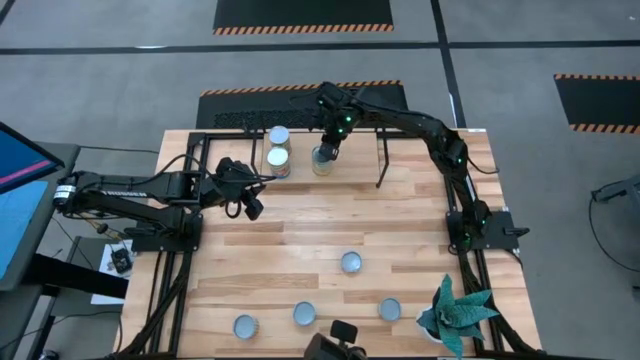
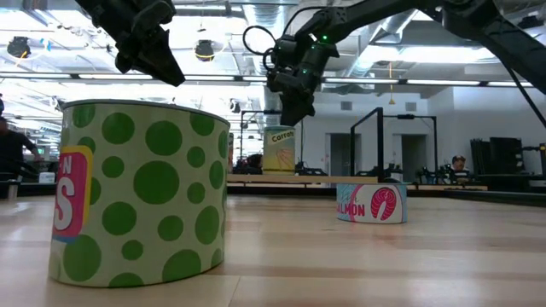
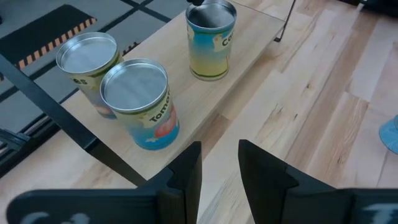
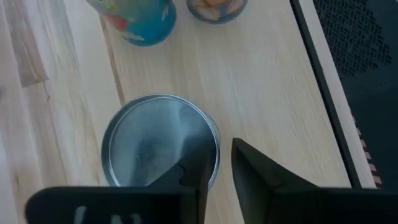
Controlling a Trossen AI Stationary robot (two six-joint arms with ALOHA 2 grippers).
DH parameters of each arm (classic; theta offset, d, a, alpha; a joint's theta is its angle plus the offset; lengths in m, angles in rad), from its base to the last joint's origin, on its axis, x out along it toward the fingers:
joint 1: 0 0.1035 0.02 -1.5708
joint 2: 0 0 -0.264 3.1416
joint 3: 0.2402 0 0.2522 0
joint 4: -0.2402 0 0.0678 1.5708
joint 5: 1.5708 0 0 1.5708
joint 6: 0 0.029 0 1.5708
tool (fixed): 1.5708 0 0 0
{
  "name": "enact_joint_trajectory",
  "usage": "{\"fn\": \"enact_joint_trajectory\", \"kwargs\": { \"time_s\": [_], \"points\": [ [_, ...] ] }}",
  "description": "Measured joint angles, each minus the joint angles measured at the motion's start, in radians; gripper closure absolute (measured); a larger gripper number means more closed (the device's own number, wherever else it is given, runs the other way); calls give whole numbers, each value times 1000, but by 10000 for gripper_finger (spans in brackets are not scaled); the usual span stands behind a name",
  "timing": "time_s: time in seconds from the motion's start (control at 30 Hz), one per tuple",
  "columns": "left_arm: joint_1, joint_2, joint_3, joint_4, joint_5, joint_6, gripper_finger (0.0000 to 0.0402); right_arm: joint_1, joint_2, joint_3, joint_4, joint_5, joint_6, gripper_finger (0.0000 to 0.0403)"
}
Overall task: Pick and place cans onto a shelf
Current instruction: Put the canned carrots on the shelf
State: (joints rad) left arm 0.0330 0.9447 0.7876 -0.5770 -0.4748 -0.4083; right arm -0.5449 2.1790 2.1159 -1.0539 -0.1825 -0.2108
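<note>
Right gripper (image 1: 328, 143) sits right over the carrot can (image 1: 322, 158) on the shelf (image 1: 355, 160); fingers slightly apart, above the lid, not clamped on it. Two more cans (image 1: 278, 157) stand together at the shelf's left end. Left gripper (image 1: 250, 208) hangs over the table (image 1: 300, 250) just in front of them, fingers a little apart, holding nothing. Four cans (image 1: 351, 262) remain on the near tabletop, well apart; plant (image 1: 455, 312) at the near right corner.
</note>
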Motion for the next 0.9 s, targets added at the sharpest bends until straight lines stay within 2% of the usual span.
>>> {"fn": "enact_joint_trajectory", "kwargs": {
  "time_s": [0.17, 0.3, 0.4, 0.5, 0.9],
  "points": [
    [0, 0, 0, 0, -1, 1, 305, 2, -7, 64, -45, 5, 0, 295],
    [0, 0, 0, 0, -1, 1, 305, 4, -13, 171, -166, 5, 0, 294],
    [0, 0, 0, 0, -2, 1, 305, 11, -14, 199, -282, 5, -3, 295],
    [0, 0, 0, 0, -2, 1, 305, 13, -11, 195, -382, 6, -27, 295],
    [0, 0, 0, -79, -5, 2, 305, 44, -9, 11, -379, 9, -34, 295]
  ]
}}
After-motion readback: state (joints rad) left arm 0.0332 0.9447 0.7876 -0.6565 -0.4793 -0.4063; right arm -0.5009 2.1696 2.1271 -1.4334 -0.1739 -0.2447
